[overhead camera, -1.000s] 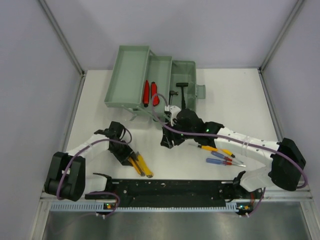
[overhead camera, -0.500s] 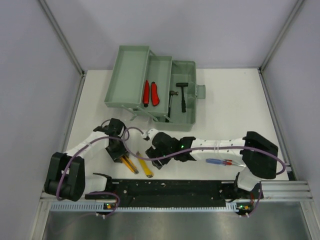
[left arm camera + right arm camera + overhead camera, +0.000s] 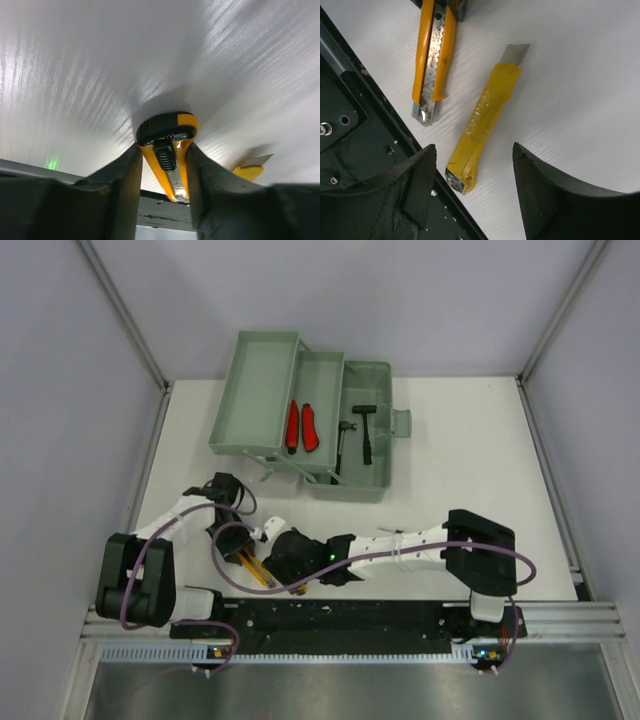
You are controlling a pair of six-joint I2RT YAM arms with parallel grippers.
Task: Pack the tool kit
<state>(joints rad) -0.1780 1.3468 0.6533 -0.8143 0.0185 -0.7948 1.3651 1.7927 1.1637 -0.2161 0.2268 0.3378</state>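
The sage-green toolbox sits open at the far middle of the white tabletop, its trays stepped out to the left. 1 tray holds the red-handled pliers, and the lower compartment beside it holds 2 hammers. Both arms work well apart from the box, near the front edge on the left side.

The left tool sits low over a yellow utility knife that lies flat on the tabletop. A finger hugs each side of its black-capped end — whether they press it or merely flank it, I cannot tell.

The right arm reaches across from the right. The right tool hangs released, its fingers spread wide over a second yellow cutter without touching it. That cutter lies just beside the knife, blade tip bare, its butt end near the black rail along the near edge — both blades are outside the toolbox.
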